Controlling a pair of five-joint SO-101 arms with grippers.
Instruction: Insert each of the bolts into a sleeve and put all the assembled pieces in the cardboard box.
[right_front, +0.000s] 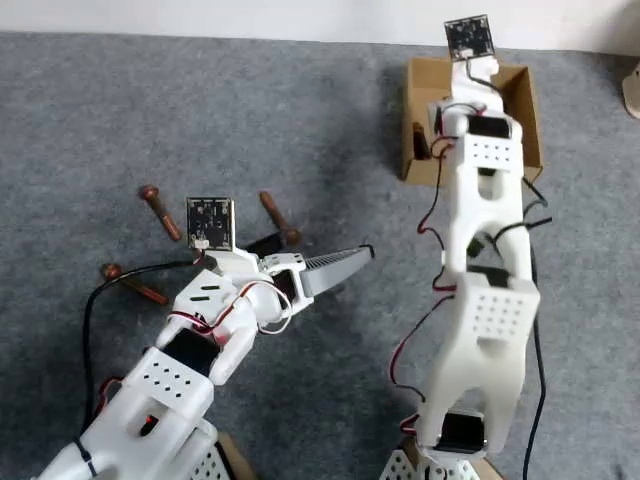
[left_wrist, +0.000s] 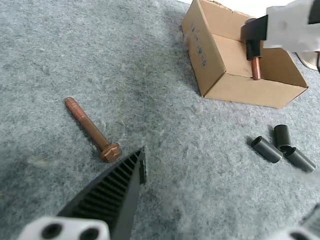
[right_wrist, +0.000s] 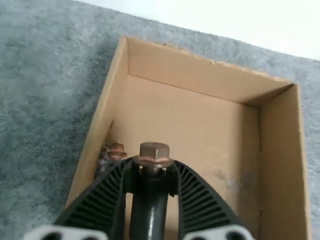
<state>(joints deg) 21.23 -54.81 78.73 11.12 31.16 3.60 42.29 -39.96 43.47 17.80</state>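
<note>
My right gripper hangs over the open cardboard box, shut on a black sleeve with a copper bolt through it. The left wrist view shows that bolt's threaded end poking down inside the box. Another assembled piece lies against the box wall. My left gripper is open and empty, low over the carpet, one finger just short of a loose bolt. Two more bolts lie to the left. Three loose sleeves lie near the box.
The grey carpet covers the table. The right arm stretches from the front edge to the box at the back right. A pale object sits at the right edge.
</note>
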